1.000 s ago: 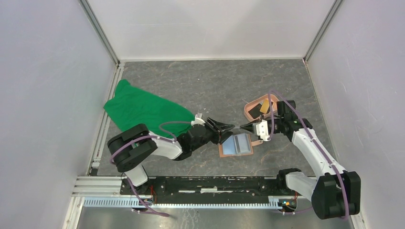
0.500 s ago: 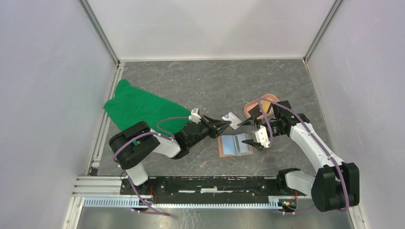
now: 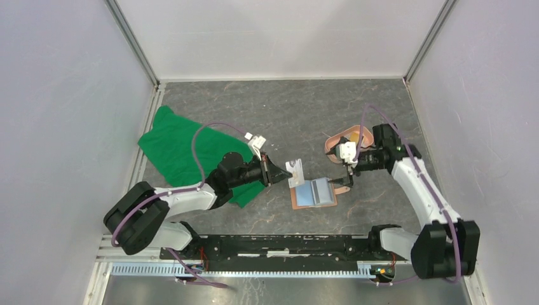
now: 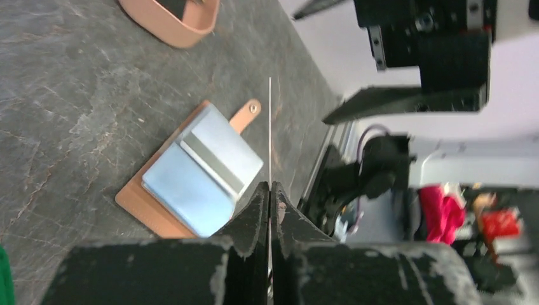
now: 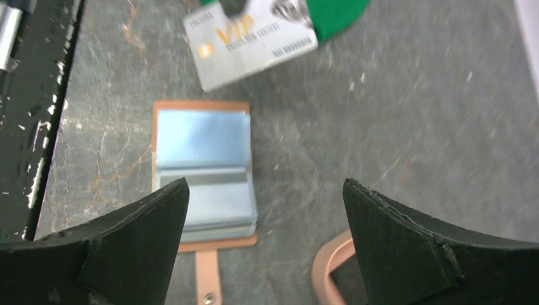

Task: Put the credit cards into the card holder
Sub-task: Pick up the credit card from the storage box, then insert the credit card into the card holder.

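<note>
While the card holder [image 3: 313,192] lies open and flat on the surface, its blue-grey pockets face up, ready to receive. From above, the left jaws are clenched on one pale credit card [image 3: 296,173], held just beside the left edge of the card holder. The right jaws stand released over its strap side, near the pink tray [image 3: 330,141].

At the left wrist the credit card [image 4: 269,127] shows edge-on as a thin line, pinched at one end. I think this leaves the free end able to slide into a pocket.

At the right wrist the spread jaws frame the card holder [image 5: 203,171], and the credit card [image 5: 251,41] is beyond it.
</note>
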Controlling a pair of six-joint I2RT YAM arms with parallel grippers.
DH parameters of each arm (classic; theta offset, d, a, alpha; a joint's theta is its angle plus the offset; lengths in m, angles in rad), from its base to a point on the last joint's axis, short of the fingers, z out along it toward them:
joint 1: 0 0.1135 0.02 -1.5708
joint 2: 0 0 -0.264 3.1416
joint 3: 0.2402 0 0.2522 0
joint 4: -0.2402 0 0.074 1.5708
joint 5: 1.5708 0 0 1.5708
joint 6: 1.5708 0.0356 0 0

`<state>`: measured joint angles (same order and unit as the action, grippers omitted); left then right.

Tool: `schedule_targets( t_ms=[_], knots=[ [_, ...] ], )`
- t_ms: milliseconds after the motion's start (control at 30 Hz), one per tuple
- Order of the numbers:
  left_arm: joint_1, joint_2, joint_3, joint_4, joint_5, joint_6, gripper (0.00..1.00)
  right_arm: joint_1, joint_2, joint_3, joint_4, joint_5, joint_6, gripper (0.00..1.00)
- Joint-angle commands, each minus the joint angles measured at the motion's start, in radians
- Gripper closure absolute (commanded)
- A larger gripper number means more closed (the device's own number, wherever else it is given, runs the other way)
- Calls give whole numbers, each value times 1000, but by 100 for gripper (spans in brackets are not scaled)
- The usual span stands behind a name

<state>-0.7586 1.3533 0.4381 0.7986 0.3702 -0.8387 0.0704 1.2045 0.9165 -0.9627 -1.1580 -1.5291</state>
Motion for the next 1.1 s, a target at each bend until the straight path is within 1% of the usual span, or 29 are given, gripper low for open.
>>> schedule_targets(
  t_ms=[0, 33, 100, 200, 233, 333, 400, 533, 633, 700, 800, 900, 1067],
  knots=[
    [2, 17, 44, -156, 249, 287, 98, 26, -150, -182, 481, 235, 685, 2],
    [2, 38, 45, -138, 273, 276, 98, 24, -165, -224, 524, 258, 722, 2],
    [2, 99, 45, -59, 333, 233, 98, 24, -158, -247, 507, 249, 712, 3],
    [2, 203, 72, 3, 378, 191, 98, 28, -96, -239, 482, 236, 718, 14],
    [2, 241, 81, 29, 392, 166, 98, 33, -67, -233, 472, 245, 716, 18],
    [2, 333, 99, 125, 439, 82, 98, 50, -4, -221, 458, 277, 730, 36],
    [2, 387, 111, 174, 460, 27, 98, 64, 23, -221, 460, 276, 740, 46],
    [2, 508, 125, 347, 500, -113, 98, 120, 75, -226, 484, 336, 775, 67],
    [6, 583, 128, 477, 517, -236, 98, 143, 134, -213, 483, 420, 794, 78],
    [10, 624, 129, 532, 522, -284, 98, 143, 168, -201, 467, 457, 796, 81],
    [20, 664, 128, 546, 519, -315, 98, 143, 194, -196, 461, 506, 795, 84],
    [33, 684, 142, 491, 518, -320, 98, 145, 206, -194, 458, 532, 796, 85],
    [41, 688, 170, 364, 521, -288, 98, 147, 219, -192, 455, 540, 793, 86]
  ],
)
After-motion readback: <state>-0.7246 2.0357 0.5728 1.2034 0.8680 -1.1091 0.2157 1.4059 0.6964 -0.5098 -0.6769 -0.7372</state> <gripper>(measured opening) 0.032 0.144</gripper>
